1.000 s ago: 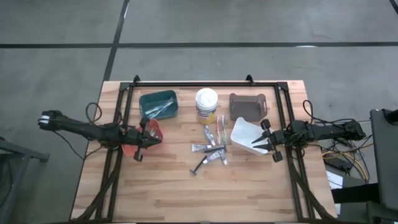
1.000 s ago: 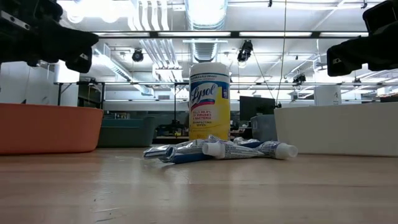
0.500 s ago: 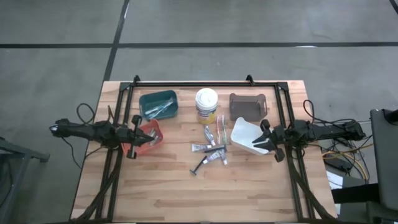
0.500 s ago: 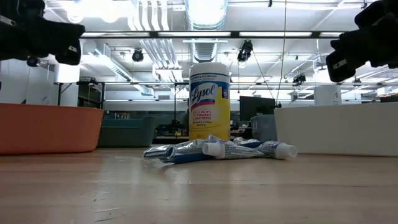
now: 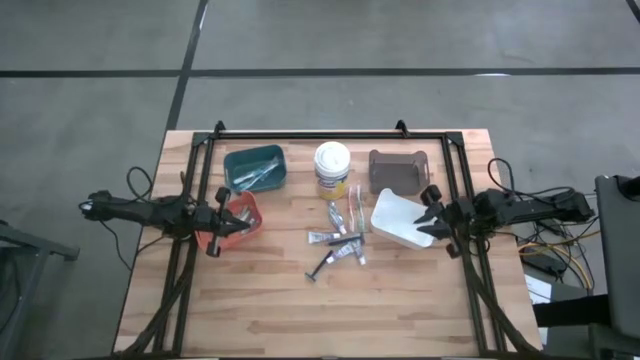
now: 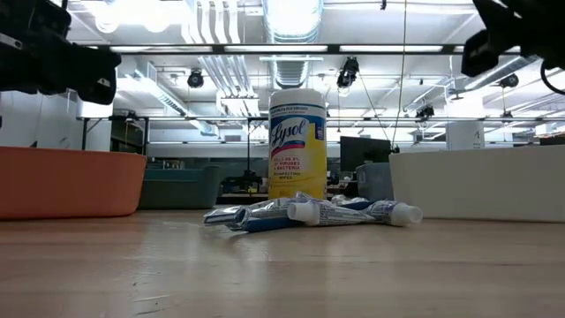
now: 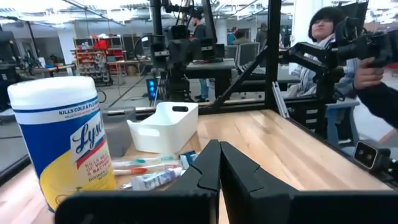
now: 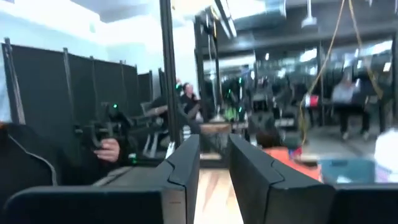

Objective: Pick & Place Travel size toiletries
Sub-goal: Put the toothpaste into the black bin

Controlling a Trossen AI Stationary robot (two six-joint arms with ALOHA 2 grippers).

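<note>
Since a second ago my right gripper (image 5: 432,212) has lifted above the white bin (image 5: 398,219), fingers slightly parted, empty; left gripper (image 5: 222,222) pressed together over the orange bin (image 5: 240,210). Toiletries (image 5: 340,240) lie mid-table.

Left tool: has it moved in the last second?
Yes. In the high view the left tool has pulled back toward the table's left edge, now over the orange plastic bin.

From above, we can tell tubes from toothbrushes among the small toiletries (image 5: 340,237) piled mid-table.
</note>
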